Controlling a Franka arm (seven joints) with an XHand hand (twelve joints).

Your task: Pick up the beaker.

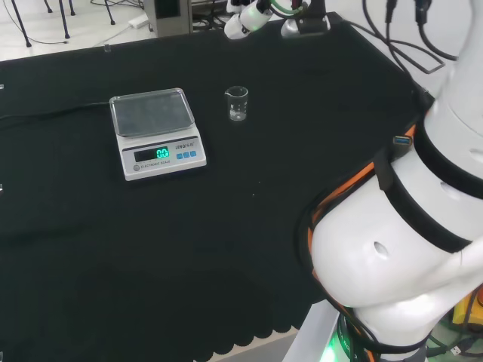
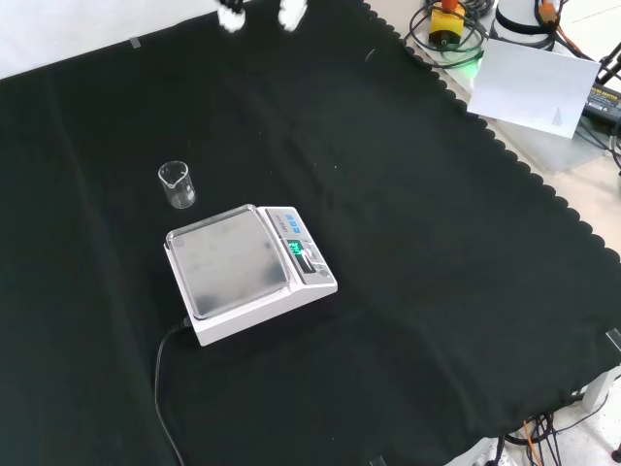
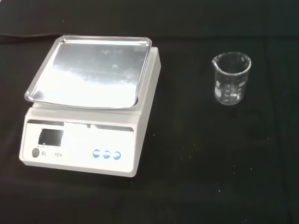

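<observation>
1 small clear glass beaker stands upright on the black cloth, nothing visible inside it as far as I can see. Its spout shows in the wrist view, and faint graduation marks run down its side. In the head view it sits at about 3 o'clock from the electronic scale, near but not touching. In the front view the beaker sits at about 11 o'clock from the scale, w/ a strip of bare cloth between them.

The scale is white w/ a square steel pan on top, bare. Its display glows green and 3 blue buttons sit in a row beside it. A black cable leaves the scale's back and runs off across the cloth.

The hand is at the far top edge of the front view, at roughly 1 o'clock from the beaker and well apart from it. Just its white and black fingertips show; the fingers are apart.

The arm's big white links stand at the right of the head view.
</observation>
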